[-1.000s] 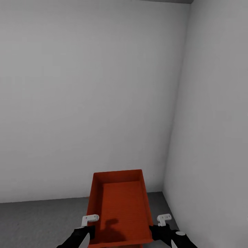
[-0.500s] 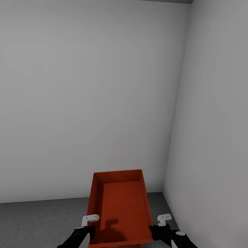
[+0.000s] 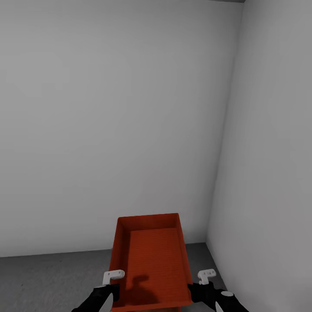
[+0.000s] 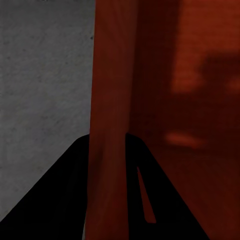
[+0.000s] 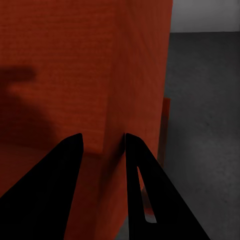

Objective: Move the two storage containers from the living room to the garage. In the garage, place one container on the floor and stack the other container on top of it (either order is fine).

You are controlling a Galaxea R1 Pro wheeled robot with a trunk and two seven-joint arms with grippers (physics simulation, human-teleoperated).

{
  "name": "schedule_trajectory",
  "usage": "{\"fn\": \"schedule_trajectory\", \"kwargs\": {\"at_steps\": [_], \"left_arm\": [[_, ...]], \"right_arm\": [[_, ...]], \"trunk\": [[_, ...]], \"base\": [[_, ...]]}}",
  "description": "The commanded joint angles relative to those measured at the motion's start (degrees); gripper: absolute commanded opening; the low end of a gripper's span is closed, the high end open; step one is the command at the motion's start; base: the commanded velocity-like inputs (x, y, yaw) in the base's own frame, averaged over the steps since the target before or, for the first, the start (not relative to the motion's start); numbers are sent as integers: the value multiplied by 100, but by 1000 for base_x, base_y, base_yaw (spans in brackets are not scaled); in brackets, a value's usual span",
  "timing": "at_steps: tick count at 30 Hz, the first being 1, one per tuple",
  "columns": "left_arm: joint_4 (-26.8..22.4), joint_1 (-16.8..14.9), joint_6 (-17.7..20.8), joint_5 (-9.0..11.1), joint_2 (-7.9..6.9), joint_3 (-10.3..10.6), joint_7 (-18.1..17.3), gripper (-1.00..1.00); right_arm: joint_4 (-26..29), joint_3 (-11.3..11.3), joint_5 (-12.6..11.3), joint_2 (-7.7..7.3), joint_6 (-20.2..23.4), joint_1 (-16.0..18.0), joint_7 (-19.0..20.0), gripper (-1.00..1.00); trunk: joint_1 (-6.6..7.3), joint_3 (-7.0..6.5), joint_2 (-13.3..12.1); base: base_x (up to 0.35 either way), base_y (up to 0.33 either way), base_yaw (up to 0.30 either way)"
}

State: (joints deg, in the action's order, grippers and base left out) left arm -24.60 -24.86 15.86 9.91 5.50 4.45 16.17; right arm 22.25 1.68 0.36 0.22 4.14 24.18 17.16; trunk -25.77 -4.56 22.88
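**A:** Pale grey walls [image 3: 108, 121] meet in a corner ahead of you, with dark speckled concrete floor [image 3: 47, 277] below, so this looks like the garage.

**B:** And the bin?

**A:** You've got the orange-red bin [image 3: 149, 260] carried between both arms, open top up, close to the corner. Your left gripper [image 3: 112, 286] is pinched on its left wall, one finger inside and one outside; your right gripper [image 3: 203, 286] is pinched the same way on the right wall.

**B:** What could go wrong?

**A:** Thin walls, gripped only near your end. If one arm drops faster than the other, the bin could twist or slip out of a pinch. In the right wrist view a second red edge [image 5: 165, 127] shows just beyond the held wall, low down; I'd judge it's the other bin, though I can't tell for sure. If so, lowering off-centre could catch its rim and leave the stack crooked.

**B:** And the right-hand wall [image 3: 268, 173]?

**A:** Near your right arm. Swing wide and you may bump it.
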Motion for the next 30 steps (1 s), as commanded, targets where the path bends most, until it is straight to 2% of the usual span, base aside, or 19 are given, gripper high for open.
{"fn": "schedule_trajectory", "kwargs": {"at_steps": [1,10,30], "left_arm": [[-28,0,5,55,172,91,26,-100],[-28,1,5,55,172,91,26,-100],[-28,1,5,55,171,91,26,-100]], "right_arm": [[-7,-30,25,13,43,-1,42,-100],[-3,-28,25,13,43,-1,36,-100],[-8,-28,25,13,43,-1,39,-100]], "trunk": [[-2,3,5],[-2,3,5],[-2,3,5]], "base": [[6,1,0],[131,0,0],[4,0,6]]}}
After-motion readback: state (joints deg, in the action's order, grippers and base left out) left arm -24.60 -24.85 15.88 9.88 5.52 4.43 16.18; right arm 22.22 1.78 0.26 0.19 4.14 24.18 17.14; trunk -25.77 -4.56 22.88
